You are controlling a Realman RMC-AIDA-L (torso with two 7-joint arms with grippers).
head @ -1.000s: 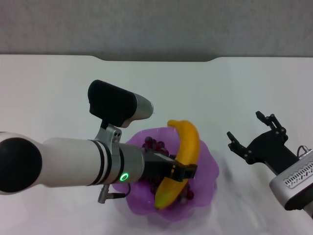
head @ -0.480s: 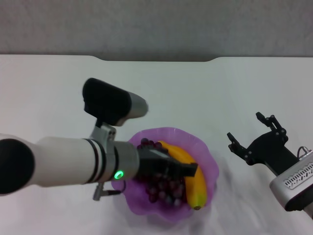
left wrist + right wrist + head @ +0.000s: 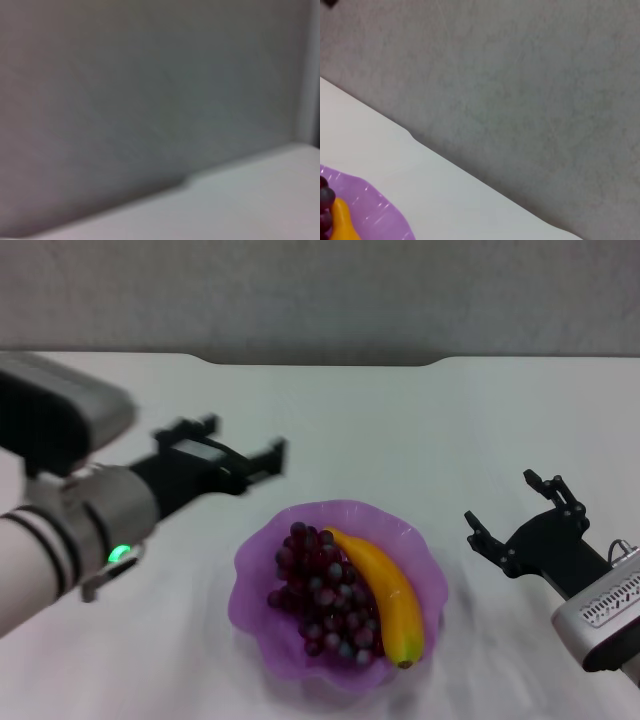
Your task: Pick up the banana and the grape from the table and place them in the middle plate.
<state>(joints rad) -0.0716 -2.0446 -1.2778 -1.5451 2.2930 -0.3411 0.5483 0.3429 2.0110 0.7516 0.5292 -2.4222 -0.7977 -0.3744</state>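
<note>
The white left arm's black gripper [image 3: 232, 460] hangs raised, fingers apart; the black right gripper [image 3: 512, 512] rests low, fingers spread.

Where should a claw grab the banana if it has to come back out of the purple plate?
Probably the banana at its mid-length, coming straight down, fingers across its width. It lies flat in the middle plate with the grape bunch tight along its left side, so the right side and top are freer. The left claw is open and clear of the plate; the right claw sits open beside it.
</note>
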